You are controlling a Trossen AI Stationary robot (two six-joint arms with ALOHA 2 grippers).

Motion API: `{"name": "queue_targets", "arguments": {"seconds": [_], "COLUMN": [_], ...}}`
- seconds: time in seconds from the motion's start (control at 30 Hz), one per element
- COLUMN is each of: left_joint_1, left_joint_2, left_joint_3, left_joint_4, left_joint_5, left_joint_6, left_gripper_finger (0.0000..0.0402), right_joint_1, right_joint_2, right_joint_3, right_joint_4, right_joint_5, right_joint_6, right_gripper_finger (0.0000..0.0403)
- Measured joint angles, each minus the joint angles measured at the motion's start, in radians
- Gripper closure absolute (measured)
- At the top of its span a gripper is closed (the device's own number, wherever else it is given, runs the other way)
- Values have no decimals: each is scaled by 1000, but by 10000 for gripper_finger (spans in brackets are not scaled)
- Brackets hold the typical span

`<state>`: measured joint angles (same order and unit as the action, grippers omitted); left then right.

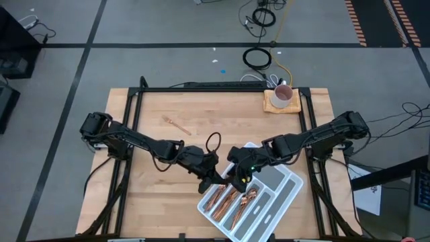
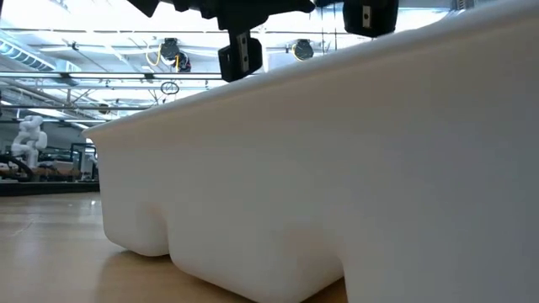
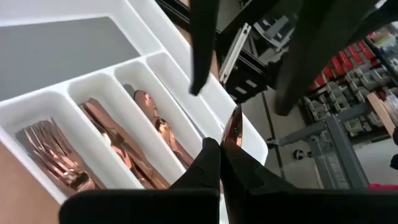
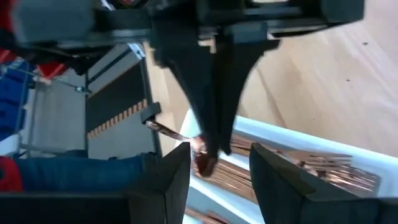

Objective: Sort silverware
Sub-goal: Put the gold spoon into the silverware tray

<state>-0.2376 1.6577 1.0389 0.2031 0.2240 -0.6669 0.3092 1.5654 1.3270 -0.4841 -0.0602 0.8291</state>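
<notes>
The left gripper point(image 3: 221, 152), fingers pinched on a copper utensil point(image 3: 234, 127), hangs over the white tray point(image 1: 285, 195) edge. The right gripper point(image 4: 219, 168), fingers apart, faces it closely. Sorted silverware point(image 1: 232, 198) lies in three of the compartments. A mug point(image 1: 283, 95) stands well apart.

This is a robotics lab in a large industrial hall. The wooden surface point(image 1: 201, 114) stands in a black metal frame on a grey concrete floor point(image 1: 134, 27) with dark lines and hazard stripes – loose cables point(image 1: 259, 57) lie coiled on it. Behind it a white humanoid robot point(image 2: 29, 139) stands under high ceiling trusses, and storage shelves point(image 3: 357, 68) hold red boxes.
</notes>
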Motion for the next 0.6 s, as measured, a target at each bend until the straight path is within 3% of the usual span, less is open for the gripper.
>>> {"name": "queue_targets", "arguments": {"seconds": [0.6], "left_joint_1": [1], "left_joint_2": [0], "left_joint_3": [0], "left_joint_4": [14], "left_joint_5": [4], "left_joint_6": [-7], "left_gripper_finger": [401], "right_joint_1": [-11], "right_joint_2": [40], "right_joint_3": [0], "right_joint_4": [-25], "right_joint_5": [4], "right_joint_6": [-49], "right_gripper_finger": [269]}}
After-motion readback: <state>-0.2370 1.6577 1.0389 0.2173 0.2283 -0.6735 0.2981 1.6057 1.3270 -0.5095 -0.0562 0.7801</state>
